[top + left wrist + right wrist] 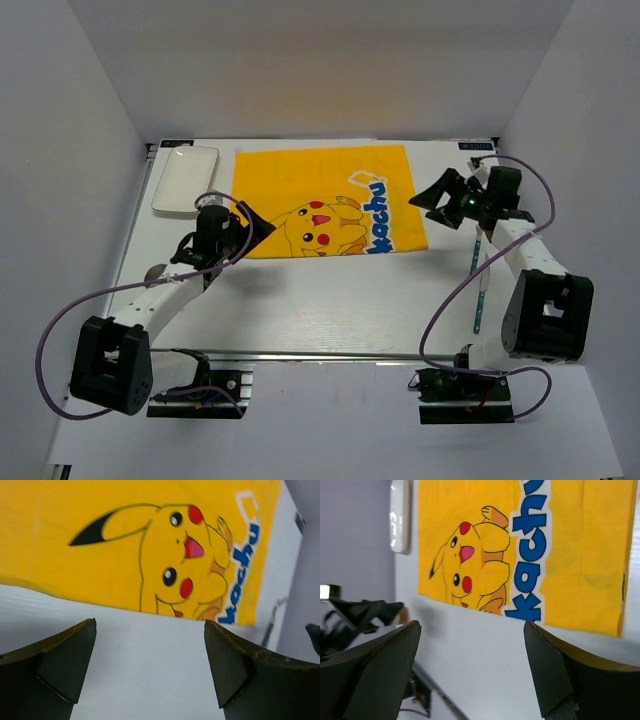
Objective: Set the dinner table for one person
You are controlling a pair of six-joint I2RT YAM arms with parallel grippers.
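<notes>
- The dinner table (330, 310) is the wide white top that fills the middle of the top view. A metal rail (320, 355) runs along its 6 o'clock edge, just ahead of the arm bases.
- A yellow Pikachu mat (325, 200) lies flat on the table toward 12 o'clock, with its printed lettering along the 3 o'clock end.
- A white plate (185, 180) sits at about 10 o'clock, just beside the mat's left edge. The two look apart, though the gap is narrow.
- The left gripper (255, 232) is at the mat's 7 o'clock corner, pointing toward 3 o'clock. In the left wrist view the left gripper (150, 655) has its fingers (65, 665) spread wide with only bare tabletop between them, and the mat (125, 540) lies just beyond the tips.
- The right gripper (430, 200) is at the mat's 3 o'clock edge, pointing toward 9 o'clock. In the right wrist view the right gripper (472, 665) is spread apart and grips nothing. The mat (580, 555) and the plate (400, 515) lie ahead of it.
- A slim rod-like item (478, 290) lies on the table at about 4 o'clock, partly under the right arm. It is too thin to identify.
</notes>
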